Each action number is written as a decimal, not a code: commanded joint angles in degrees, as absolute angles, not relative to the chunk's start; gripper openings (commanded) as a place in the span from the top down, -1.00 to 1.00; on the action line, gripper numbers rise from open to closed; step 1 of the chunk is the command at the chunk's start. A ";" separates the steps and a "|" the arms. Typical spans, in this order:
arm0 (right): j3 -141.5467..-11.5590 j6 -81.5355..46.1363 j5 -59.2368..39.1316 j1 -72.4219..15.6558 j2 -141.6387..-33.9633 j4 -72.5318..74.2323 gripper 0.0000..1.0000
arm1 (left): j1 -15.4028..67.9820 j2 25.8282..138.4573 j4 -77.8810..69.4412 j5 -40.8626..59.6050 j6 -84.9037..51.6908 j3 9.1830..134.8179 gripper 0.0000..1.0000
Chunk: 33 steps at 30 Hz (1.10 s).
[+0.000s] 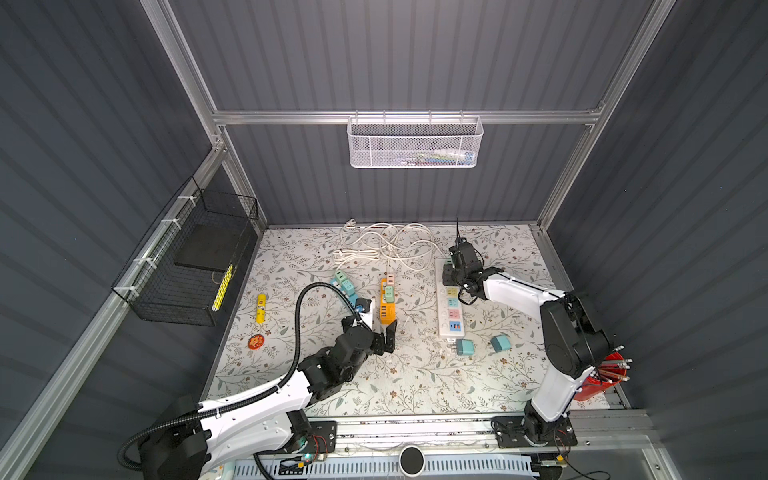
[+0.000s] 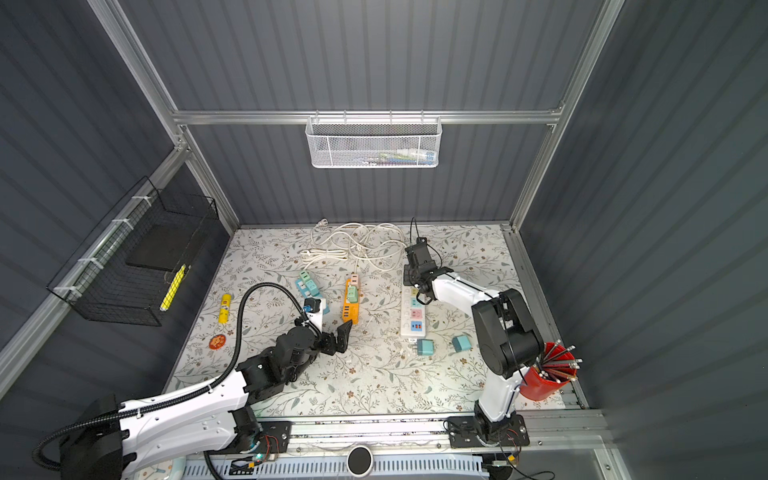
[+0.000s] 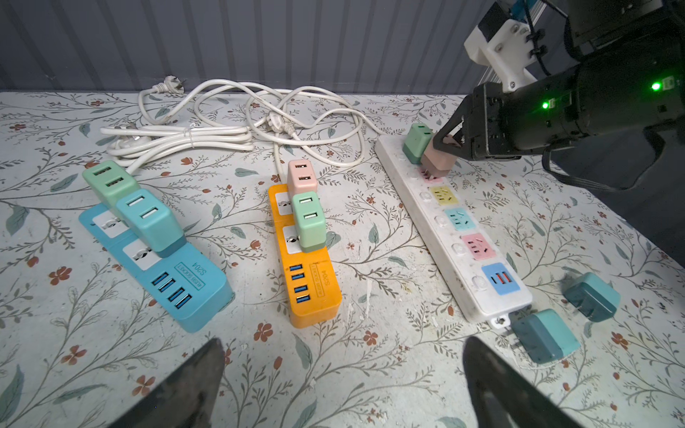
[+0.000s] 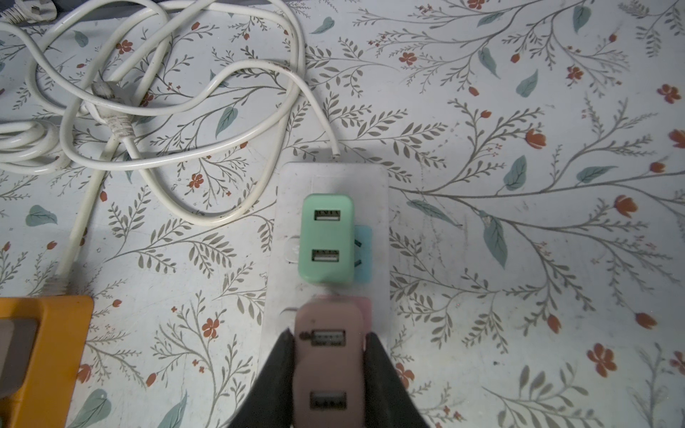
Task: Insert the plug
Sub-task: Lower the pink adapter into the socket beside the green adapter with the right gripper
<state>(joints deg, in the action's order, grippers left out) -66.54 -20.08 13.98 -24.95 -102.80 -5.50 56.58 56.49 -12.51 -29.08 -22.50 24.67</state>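
Read "4USB SOCKET" and "S204", upside down in left wrist view, on blue power strip [image 3: 207, 296]. Noted similar label on orange power strip [image 3: 315, 309], "S204" legible, boxed part too blurred

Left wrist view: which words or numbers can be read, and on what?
"S204" and "4USB SOCKET": blue power strip, seen upside down.
"S204": orange power strip; its boxed label is too blurred to read.
Nothing else is legible.

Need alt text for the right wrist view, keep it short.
The right pincer is shut on a pink USB charger above the white power strip, next to a green charger plugged into it. Loose white cables coil on the floral tabletop.
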 commanded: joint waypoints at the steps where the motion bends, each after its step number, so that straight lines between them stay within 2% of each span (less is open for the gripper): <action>1: -66.07 -19.26 12.55 -24.91 -104.80 -5.81 0.62 | 56.63 57.11 -13.71 -28.73 -21.42 25.40 -1.00; 23: -58.80 -19.73 17.15 -26.93 -102.76 1.11 0.67 | 56.64 60.19 -16.52 -27.11 -21.06 26.02 -1.00; 33: -55.31 -20.28 20.54 -28.01 -98.64 7.82 0.67 | 56.64 57.51 -14.42 -27.41 -21.06 25.31 -1.00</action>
<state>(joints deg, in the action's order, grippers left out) -56.38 -19.51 19.81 -27.86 -99.35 8.19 56.58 58.52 -14.63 -27.40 -22.04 24.69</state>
